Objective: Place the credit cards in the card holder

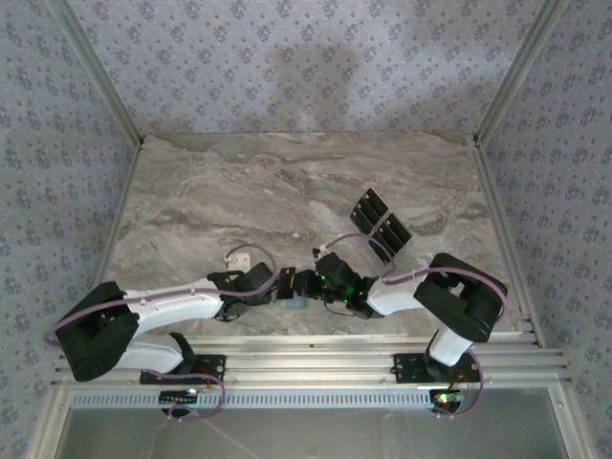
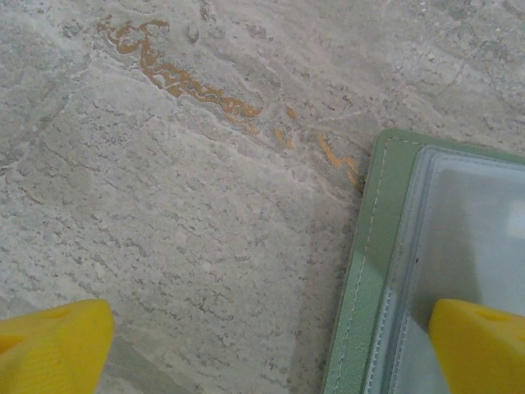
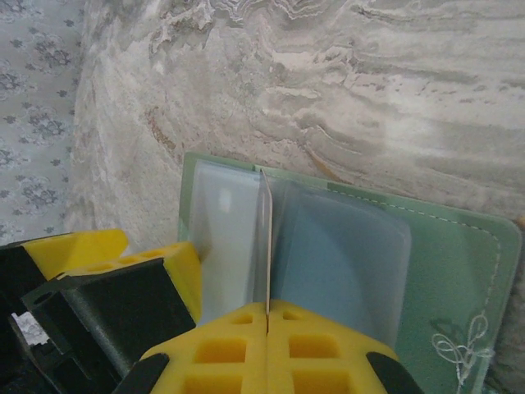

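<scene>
Card holder [image 3: 459, 271] lies open on marble table [image 1: 239, 182] near its front edge, patterned walls [image 1: 287, 57] around.
Left gripper [image 2: 262, 353] spread; right gripper [image 3: 267, 316] pinches a thin sheet [image 3: 266, 238] edge-on.

top looks down; close wrist views share card holder [image 2: 361, 312].

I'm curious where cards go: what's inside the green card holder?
Inside the card holder lie clear plastic pockets, looking empty. The shut right end effector pinches a thin sheet, edge-on; card or pocket leaf, I cannot tell. Its yellow fingers hide the near part.
</scene>
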Robot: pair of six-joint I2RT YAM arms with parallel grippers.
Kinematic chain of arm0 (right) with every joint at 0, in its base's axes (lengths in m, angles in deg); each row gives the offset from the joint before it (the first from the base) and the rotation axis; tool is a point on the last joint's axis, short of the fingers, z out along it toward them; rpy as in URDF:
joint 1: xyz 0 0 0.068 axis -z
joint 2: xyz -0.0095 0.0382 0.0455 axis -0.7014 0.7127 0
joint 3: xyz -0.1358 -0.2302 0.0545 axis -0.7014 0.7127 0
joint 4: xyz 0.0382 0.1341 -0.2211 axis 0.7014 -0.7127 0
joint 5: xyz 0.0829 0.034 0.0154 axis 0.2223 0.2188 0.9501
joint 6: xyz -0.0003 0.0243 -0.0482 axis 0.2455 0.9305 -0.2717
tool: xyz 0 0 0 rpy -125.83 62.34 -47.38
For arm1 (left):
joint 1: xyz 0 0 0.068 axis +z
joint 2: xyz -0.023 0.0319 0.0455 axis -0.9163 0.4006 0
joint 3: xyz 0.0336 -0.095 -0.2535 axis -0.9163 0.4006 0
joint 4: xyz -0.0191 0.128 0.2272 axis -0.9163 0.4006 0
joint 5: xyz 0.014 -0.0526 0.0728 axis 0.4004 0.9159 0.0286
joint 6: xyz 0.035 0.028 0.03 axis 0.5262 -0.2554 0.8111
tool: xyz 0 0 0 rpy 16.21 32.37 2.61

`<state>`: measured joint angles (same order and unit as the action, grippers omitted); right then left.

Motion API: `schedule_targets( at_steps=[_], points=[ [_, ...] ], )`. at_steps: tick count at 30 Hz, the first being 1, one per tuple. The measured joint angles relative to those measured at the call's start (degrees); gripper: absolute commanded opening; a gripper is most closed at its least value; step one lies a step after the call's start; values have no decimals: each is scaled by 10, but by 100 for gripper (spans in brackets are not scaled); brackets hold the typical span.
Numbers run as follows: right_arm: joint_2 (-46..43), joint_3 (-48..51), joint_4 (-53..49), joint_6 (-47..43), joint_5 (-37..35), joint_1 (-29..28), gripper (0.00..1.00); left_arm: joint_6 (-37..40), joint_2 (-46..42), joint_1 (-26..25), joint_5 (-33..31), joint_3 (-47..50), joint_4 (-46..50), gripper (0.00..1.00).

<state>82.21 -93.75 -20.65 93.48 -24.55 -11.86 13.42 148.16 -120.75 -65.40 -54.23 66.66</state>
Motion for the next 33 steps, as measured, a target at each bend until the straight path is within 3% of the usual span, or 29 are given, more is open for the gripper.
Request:
schedule_targets(
  at_steps=[20, 33],
  points=[
    [7, 28, 10, 20, 25, 26, 0, 1, -8, 0, 3, 2, 3, 99],
    [7, -36, -143, -70, 94, 98, 0, 9, -11, -16, 14, -3, 12, 99]
  ],
)
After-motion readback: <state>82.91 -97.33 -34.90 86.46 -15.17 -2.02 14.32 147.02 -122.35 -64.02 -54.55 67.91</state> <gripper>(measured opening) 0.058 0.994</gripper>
